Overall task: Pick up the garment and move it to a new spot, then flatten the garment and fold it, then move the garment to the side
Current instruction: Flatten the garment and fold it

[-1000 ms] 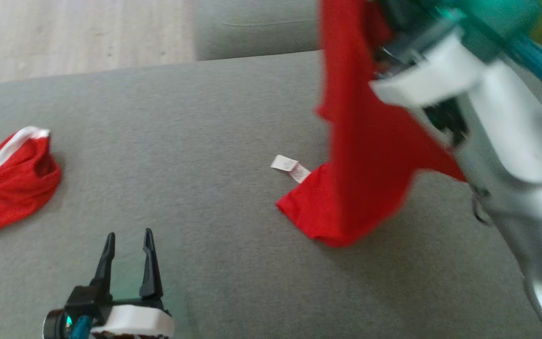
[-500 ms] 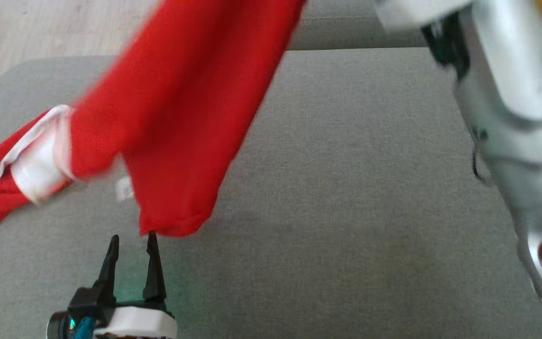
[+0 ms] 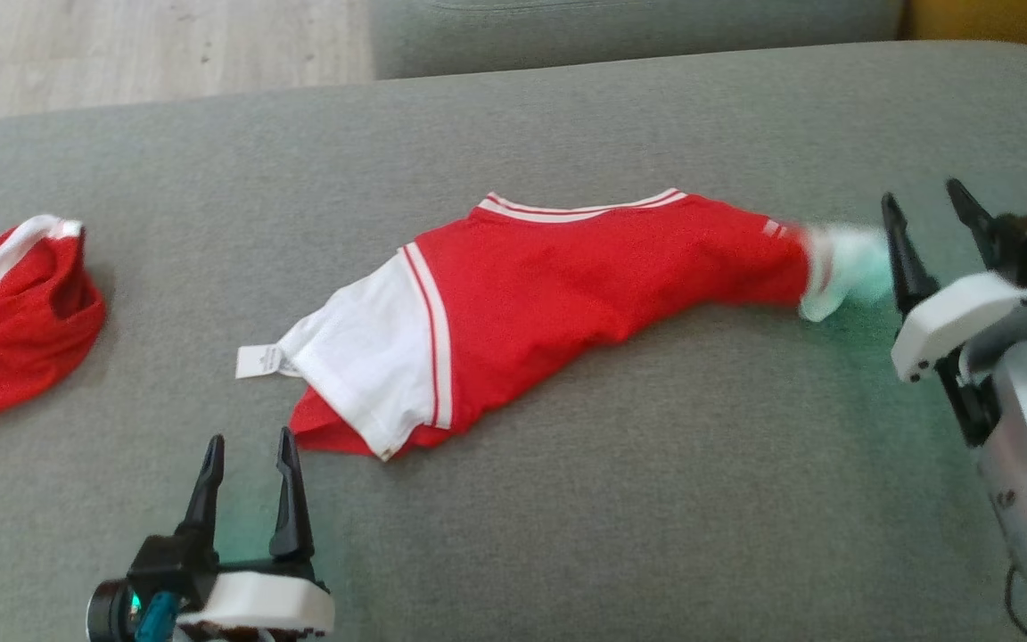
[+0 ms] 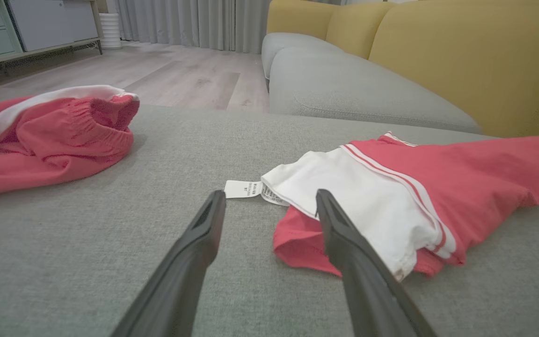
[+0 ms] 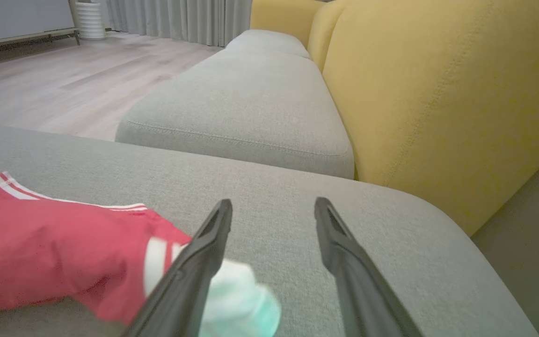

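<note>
The garment (image 3: 567, 285) is a red shirt with white sleeves and white stripes. It lies stretched out and crumpled across the middle of the grey cushion (image 3: 567, 535). Its white cuff (image 3: 839, 267) ends just left of my right gripper (image 3: 921, 192), which stands open with nothing between its fingers. In the right wrist view the cuff (image 5: 236, 299) lies beside the left finger of the right gripper (image 5: 274, 201). My left gripper (image 3: 250, 437) is open and empty, just short of the garment's near white sleeve (image 4: 367, 196) and its label (image 4: 244, 189); the left gripper (image 4: 270, 194) points at them.
A second red piece with a white band (image 3: 14, 312) lies bunched at the cushion's left edge. Another grey cushion (image 5: 251, 107) and a yellow backrest (image 5: 438, 93) lie beyond. Wooden floor (image 3: 121, 45) shows at the far left.
The garment hung from my shut right gripper and swung across; now it lies on the cushion. The right gripper has opened, let it go and come down at the right. The left gripper stayed put.
</note>
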Tool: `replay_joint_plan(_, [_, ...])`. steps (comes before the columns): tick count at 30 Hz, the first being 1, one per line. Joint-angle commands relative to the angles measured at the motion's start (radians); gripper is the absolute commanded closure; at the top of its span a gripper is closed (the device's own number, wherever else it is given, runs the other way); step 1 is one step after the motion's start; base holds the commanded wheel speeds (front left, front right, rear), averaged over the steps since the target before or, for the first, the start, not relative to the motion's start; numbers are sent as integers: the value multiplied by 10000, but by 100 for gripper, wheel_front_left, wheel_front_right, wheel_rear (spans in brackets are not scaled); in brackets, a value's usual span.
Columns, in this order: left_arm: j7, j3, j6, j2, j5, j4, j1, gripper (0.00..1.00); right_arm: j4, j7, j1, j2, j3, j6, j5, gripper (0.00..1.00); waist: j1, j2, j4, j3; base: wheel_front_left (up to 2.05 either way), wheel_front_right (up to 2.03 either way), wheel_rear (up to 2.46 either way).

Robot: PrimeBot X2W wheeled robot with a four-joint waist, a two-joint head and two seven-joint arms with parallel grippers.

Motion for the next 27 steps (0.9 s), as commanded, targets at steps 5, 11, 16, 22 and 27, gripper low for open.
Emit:
replay_joint_plan(5, [-53,327,-11,20,98,-250,-392,0,-1169,-137,619,402,-515,-7,-299,0,-1,-1,-319,-59,0,0,0])
replay_joint_plan(11, [-53,225,-51,20,68,-217,-429,0,-2026,-139,1506,1089,-488,-7,-427,0,-1,-1,-278,-86,0,0,0])
replay_joint_plan(16, [-53,147,-47,20,24,-209,-421,0,-2331,-140,1898,1536,-38,-7,-365,0,-1,-1,-76,-30,0,0,0])
replay_joint_plan(22, [-53,125,-46,20,15,-205,-422,0,-2932,-140,2382,1962,119,-7,-299,0,-1,-1,31,-7,0,0,0])
replay_joint_plan(27, [-53,44,-23,20,-14,-191,-442,0,-3184,-140,2872,2249,399,-7,-260,0,-1,-1,33,-22,0,0,0])
